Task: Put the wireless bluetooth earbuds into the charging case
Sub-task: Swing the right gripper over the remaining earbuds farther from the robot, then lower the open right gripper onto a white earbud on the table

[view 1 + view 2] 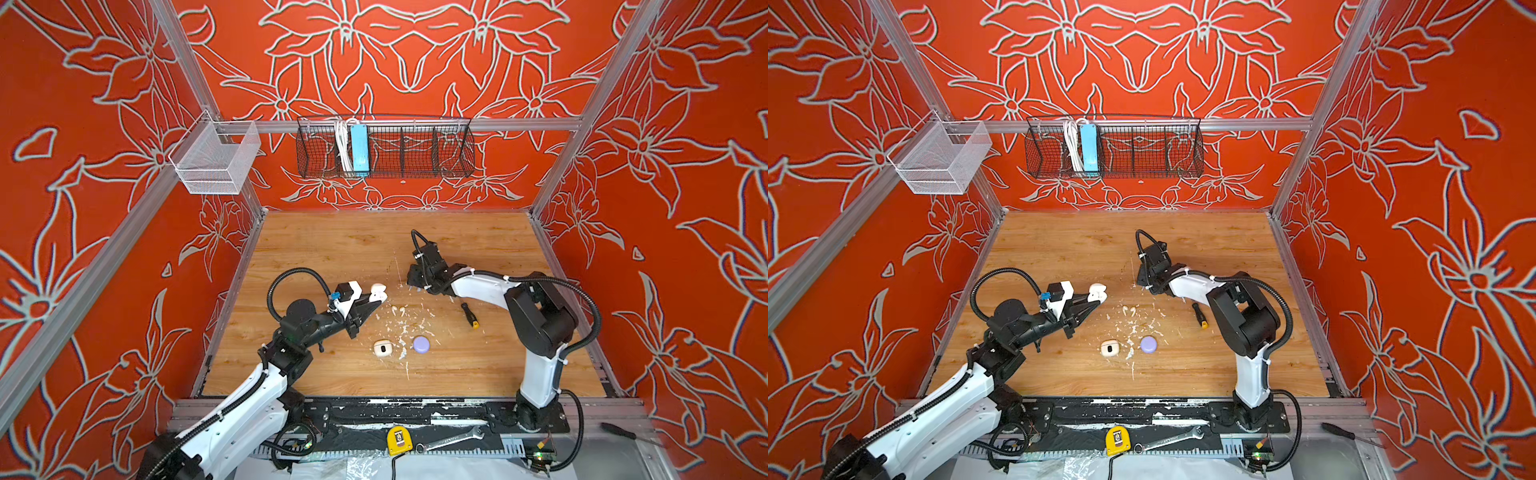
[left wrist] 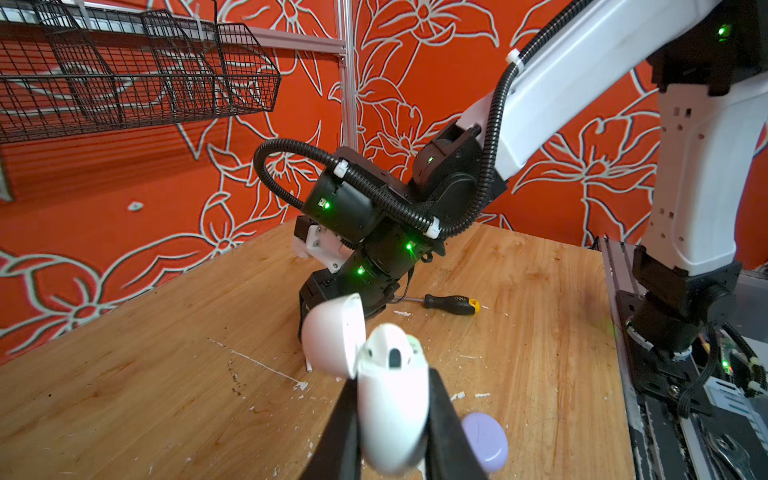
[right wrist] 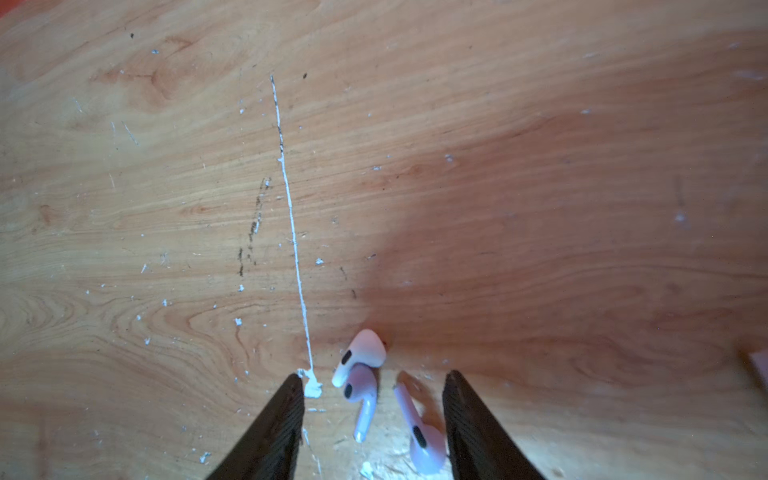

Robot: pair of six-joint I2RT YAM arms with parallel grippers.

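The left claw is pinching the white case by its smooth rounded sides and holds it clear of the desk, with the lid swung open. The right claw is spread wide, tips down near the desk, with three earbuds lying between its tips. Two of them touch each other, and the third lies just beside one tip.

The likely trouble starts with that bunching. Closing here could trap two earbuds at once, or squeeze one out sideways so it skitters off. An earbud caught by its head rather than its stem would probably sit crooked and miss its socket. The case is another weak spot: held in the air by curved plastic, it may twist or slip when an earbud is pushed in, and the open lid could block the way. The earbuds look faintly purple, so they might belong to the purple case on the desk; I cannot tell
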